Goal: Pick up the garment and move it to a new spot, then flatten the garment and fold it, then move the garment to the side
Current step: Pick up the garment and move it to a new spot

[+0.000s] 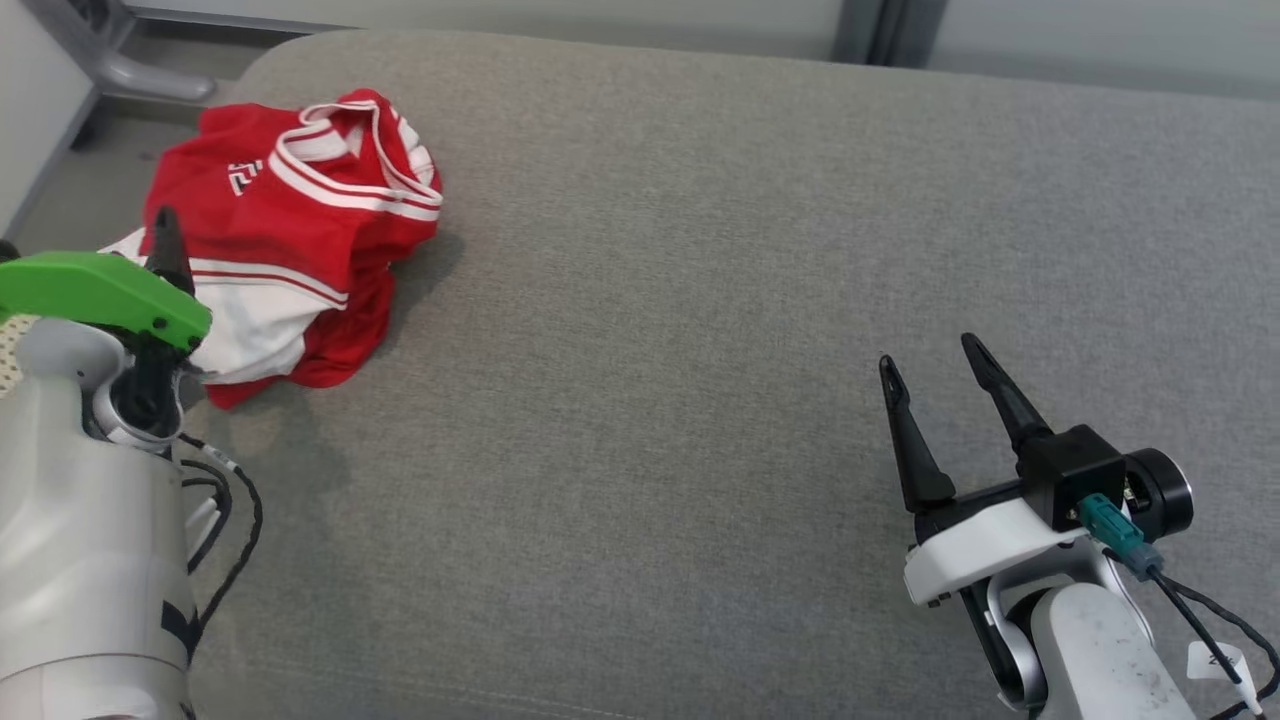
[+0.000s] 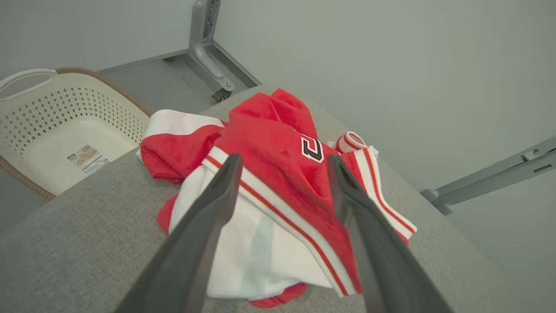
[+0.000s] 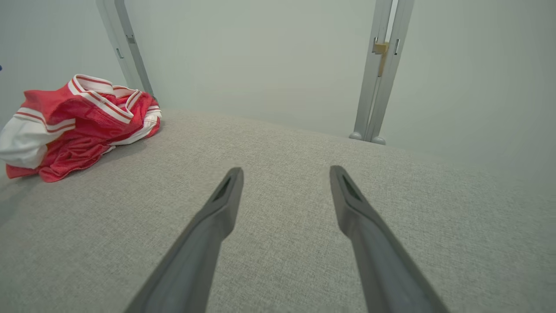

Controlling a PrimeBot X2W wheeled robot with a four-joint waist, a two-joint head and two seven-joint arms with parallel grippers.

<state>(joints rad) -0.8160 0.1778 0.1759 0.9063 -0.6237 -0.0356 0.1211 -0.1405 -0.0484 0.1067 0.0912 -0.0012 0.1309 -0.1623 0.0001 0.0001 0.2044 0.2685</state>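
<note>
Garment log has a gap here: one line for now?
garment: crumpled, cushion's left end | left gripper: open, aimed at it | right gripper: open, clear

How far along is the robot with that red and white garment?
Nothing looks done: the garment lies crumpled at the far left corner of the grey cushion. In hand: the left gripper hovers open over it. The right gripper is open, apart. Left: pickup, move, flatten, fold, set aside.

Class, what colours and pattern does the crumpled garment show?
The garment is red with white panels and red-and-white striped trim; the left wrist view shows it best.
</note>
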